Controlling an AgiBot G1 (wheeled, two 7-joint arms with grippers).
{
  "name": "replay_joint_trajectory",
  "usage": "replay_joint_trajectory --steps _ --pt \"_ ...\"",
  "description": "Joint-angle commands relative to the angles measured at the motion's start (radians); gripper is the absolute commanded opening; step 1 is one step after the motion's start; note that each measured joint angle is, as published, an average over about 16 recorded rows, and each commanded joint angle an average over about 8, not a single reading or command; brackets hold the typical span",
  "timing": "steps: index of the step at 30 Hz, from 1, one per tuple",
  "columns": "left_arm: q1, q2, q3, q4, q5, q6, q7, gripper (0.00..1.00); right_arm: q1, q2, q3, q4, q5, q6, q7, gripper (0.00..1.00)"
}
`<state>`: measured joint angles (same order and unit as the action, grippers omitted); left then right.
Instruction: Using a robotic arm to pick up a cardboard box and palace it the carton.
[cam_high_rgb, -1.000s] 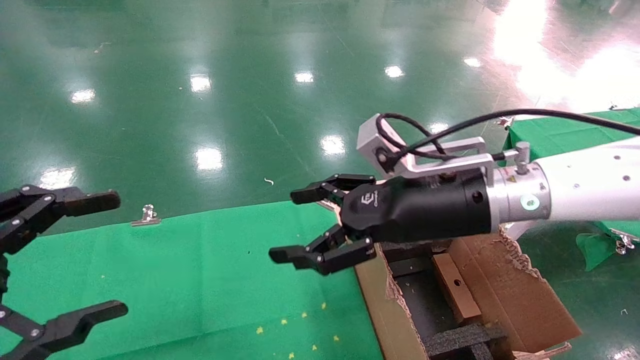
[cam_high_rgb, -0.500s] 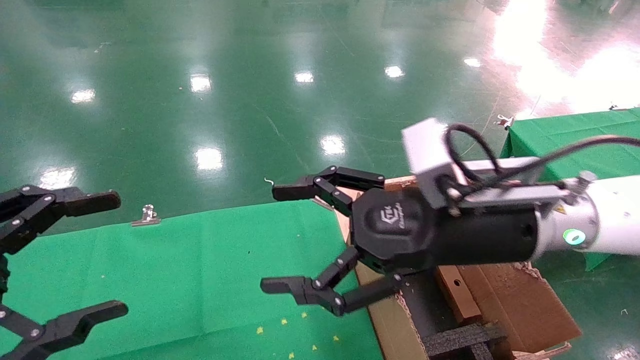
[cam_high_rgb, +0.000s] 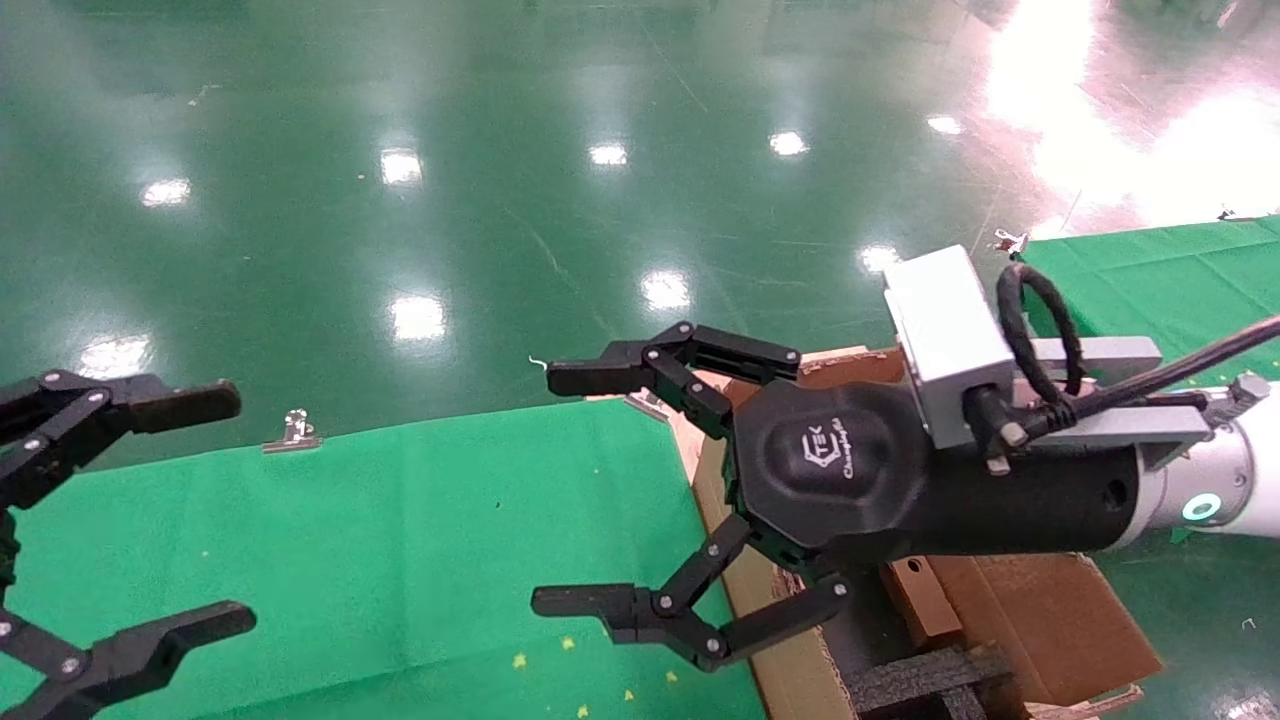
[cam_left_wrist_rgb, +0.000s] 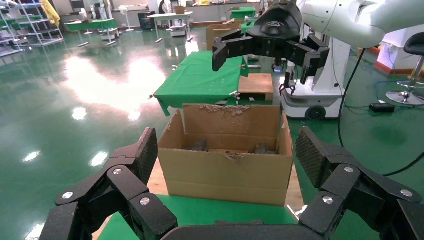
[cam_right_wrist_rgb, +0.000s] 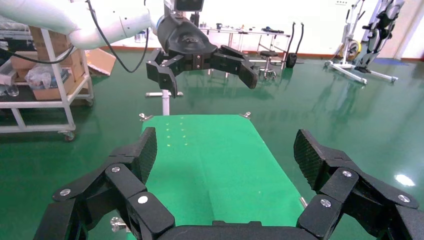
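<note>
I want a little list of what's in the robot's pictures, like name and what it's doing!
right end effector: open, empty, held above the green cloth table beside the carton
left end effector: open, empty, over the table's left end
large brown corrugated carton: open, torn edges, black foam inside
small brown cardboard box with a round hole: lying inside the carton
green cloth table: nothing big on it except the large carton
</note>
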<state>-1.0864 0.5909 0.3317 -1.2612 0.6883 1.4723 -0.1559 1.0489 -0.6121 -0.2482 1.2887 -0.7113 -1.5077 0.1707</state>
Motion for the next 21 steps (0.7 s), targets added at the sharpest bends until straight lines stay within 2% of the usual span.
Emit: replay_joint_trajectory --steps 1,21 --pt "0.000 0.000 0.000 0.000 0.000 0.000 0.000 1.00 0.004 0.000 -0.005 -0.001 -0.002 0.002 0.004 1.00" --pt "0.000 0.000 0.000 0.000 0.000 0.000 0.000 1.00 0.022 0.001 -0.028 -0.004 -0.017 0.011 0.016 1.00"
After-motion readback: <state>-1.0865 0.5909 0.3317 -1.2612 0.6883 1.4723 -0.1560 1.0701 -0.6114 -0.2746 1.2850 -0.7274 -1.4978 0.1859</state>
